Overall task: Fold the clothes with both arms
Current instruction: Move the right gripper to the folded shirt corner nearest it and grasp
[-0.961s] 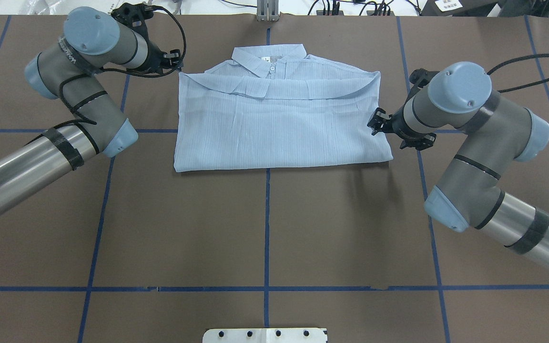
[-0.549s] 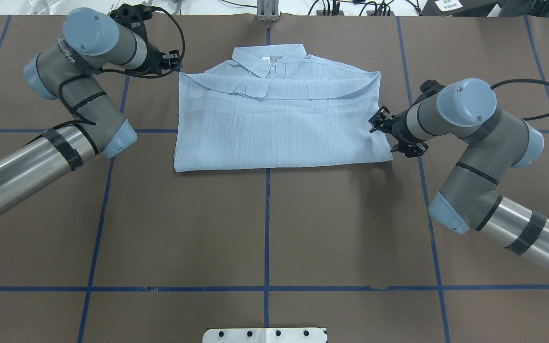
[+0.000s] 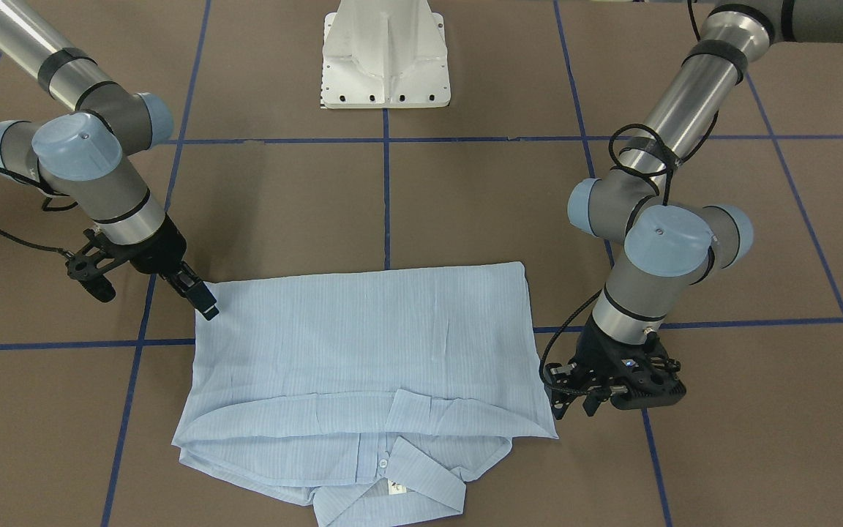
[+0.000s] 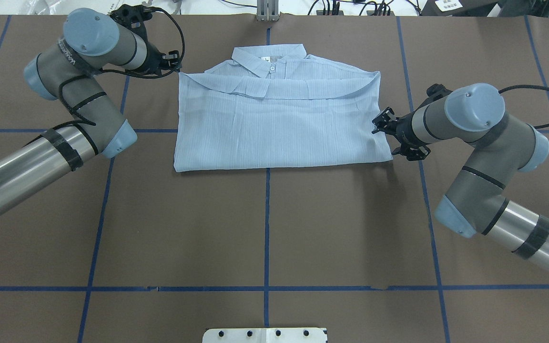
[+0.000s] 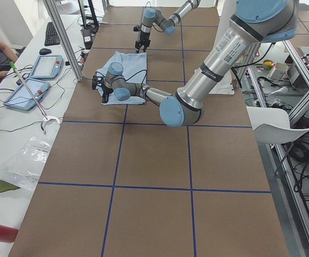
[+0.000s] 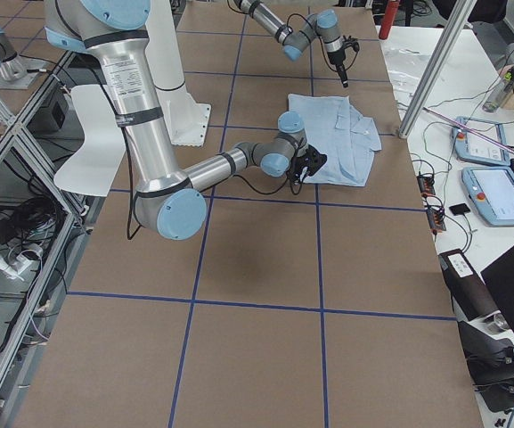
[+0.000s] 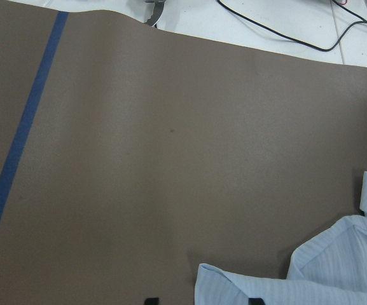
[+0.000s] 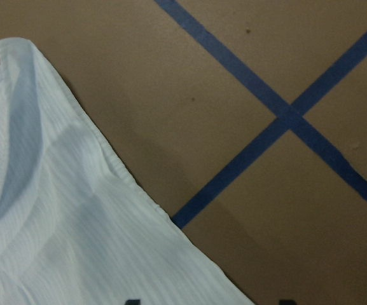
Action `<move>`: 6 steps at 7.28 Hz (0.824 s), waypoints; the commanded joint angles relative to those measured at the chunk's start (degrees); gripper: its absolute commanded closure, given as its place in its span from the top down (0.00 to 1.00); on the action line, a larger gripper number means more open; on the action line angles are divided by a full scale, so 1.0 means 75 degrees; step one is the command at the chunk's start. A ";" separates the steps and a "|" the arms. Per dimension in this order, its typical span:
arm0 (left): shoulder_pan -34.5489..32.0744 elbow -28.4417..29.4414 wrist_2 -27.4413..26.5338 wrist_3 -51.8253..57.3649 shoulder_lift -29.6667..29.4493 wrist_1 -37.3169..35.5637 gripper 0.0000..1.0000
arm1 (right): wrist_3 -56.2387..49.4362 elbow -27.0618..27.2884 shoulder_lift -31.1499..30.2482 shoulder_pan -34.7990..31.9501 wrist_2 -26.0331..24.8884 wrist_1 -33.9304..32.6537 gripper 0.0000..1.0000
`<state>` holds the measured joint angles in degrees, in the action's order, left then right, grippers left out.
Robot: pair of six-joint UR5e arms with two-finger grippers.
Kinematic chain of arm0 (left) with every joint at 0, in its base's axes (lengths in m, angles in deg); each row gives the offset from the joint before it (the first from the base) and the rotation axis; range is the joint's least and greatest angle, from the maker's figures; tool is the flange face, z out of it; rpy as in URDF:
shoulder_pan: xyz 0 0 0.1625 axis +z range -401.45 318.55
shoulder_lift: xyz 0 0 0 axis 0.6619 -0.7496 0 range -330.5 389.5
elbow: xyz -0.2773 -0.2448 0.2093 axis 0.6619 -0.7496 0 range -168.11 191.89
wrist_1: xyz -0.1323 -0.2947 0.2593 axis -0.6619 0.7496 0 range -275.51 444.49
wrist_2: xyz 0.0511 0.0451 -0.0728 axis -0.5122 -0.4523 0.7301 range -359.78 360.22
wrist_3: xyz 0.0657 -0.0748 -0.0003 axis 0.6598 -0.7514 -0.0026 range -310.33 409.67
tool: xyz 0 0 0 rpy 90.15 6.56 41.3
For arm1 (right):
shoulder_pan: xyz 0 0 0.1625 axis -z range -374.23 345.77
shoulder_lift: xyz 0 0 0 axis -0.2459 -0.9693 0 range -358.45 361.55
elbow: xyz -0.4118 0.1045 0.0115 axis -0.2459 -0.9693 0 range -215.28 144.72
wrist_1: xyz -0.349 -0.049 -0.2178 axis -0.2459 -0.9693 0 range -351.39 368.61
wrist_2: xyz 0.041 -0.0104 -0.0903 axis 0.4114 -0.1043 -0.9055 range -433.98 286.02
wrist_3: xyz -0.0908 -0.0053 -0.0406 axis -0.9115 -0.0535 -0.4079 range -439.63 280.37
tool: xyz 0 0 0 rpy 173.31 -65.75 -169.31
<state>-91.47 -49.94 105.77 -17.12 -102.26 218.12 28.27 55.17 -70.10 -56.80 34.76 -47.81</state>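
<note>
Shirt (image 4: pixel 274 128) lies flat, part-folded, on table (image 4: pixel 265 228); right gripper (image 4: pixel 380 126) has re-angled at its right edge, jaws spread, possibly touching cloth; left gripper (image 4: pixel 174 61) unmoved at far-left corner, jaws spread, so likely pre-grasp.

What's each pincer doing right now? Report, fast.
Left pincer: open, holding nothing, tips either side of the shirt edge.
Right pincer: open, holding nothing, at the shirt's corner.

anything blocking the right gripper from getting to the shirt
Nothing visible does. The right gripper is already at the shirt's side edge, jaws apart, with only bare table and blue tape beside it.
</note>
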 commanded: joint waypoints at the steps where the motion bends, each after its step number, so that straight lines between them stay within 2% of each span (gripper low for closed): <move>1: 0.0013 0.0005 -0.0011 0.0000 0.0048 0.0031 0.57 | -0.0007 0.0045 -0.0148 0.0132 -0.0060 -0.0012 0.79; 4: 0.0025 0.0005 -0.0022 -0.0012 0.0060 0.0043 0.57 | 0.0005 0.0069 -0.0313 0.0250 -0.0072 -0.0012 0.80; 5: 0.0025 0.0005 -0.0022 -0.0012 0.0060 0.0043 0.57 | 0.0005 0.0080 -0.0325 0.0308 -0.0072 -0.0012 0.77; 6: 0.0025 0.0005 -0.0022 -0.0139 0.0072 0.0055 0.57 | 0.0016 0.0092 -0.0325 0.0332 -0.0072 -0.0024 0.60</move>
<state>-91.29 -49.90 105.60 -17.44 -101.78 218.46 28.32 55.78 -72.46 -54.66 34.23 -47.92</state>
